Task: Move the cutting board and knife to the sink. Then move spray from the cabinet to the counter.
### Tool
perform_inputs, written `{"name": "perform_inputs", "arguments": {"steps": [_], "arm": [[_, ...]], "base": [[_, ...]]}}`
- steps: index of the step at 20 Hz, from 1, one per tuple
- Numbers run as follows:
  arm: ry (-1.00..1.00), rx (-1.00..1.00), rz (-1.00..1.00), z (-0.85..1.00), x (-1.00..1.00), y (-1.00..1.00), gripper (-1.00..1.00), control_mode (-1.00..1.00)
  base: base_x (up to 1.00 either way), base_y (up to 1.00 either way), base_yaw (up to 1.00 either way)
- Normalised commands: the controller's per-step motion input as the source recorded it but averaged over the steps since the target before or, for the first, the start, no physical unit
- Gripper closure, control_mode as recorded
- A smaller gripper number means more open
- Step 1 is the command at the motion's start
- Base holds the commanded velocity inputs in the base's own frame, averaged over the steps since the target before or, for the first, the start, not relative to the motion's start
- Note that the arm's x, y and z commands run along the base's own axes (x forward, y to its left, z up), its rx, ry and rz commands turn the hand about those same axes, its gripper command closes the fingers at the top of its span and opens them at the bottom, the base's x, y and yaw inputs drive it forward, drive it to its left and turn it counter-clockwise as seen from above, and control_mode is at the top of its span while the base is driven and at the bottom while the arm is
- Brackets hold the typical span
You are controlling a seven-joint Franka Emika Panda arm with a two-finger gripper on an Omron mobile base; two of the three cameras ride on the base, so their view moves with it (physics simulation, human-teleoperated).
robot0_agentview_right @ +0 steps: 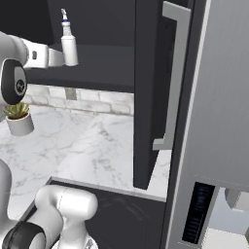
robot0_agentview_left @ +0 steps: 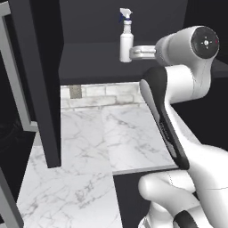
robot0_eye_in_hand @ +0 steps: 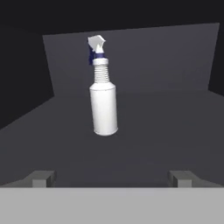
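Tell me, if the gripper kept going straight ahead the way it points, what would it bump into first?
Probably the spray, upright on the cabinet shelf ahead of the open gripper, slightly left of centre; otherwise the back wall.

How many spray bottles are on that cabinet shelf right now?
1. The spray stands upright on the cabinet shelf, ahead of the open gripper and not yet between its fingertips. The cabinet's dark side areas could hide others.
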Motion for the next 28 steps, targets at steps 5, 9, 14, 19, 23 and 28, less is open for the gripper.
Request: {"name": "perform_inputs", "arguments": {"steps": [5, 9, 14, 19, 23, 28], "arm": [[-0.02, 0.00, 0.00, -0.04, 0.25, 0.00, -1.00, -1.00], [-0.02, 0.00, 0.00, -0.05, 0.20, 0.00, -1.00, -1.00], [0.00, 0.00, 0.00, 0.00, 0.32, 0.00, -1.00, -1.00], [0.06, 0.00, 0.00, 0.00, 0.36, 0.02, -1.00, -1.00], [0.01, 0.00, 0.00, -0.01, 0.33, 0.05, -1.00, -1.00], [0.00, 0.00, 0.00, -0.07, 0.32, 0.06, -1.00, -1.00]], "base": [[0.00, 0.00, 0.00], [0.00, 0.00, 0.00], [0.00, 0.00, 0.00], [0.00, 0.00, 0.00], [0.00, 0.00, 0.00], [0.00, 0.00, 0.00]]}}
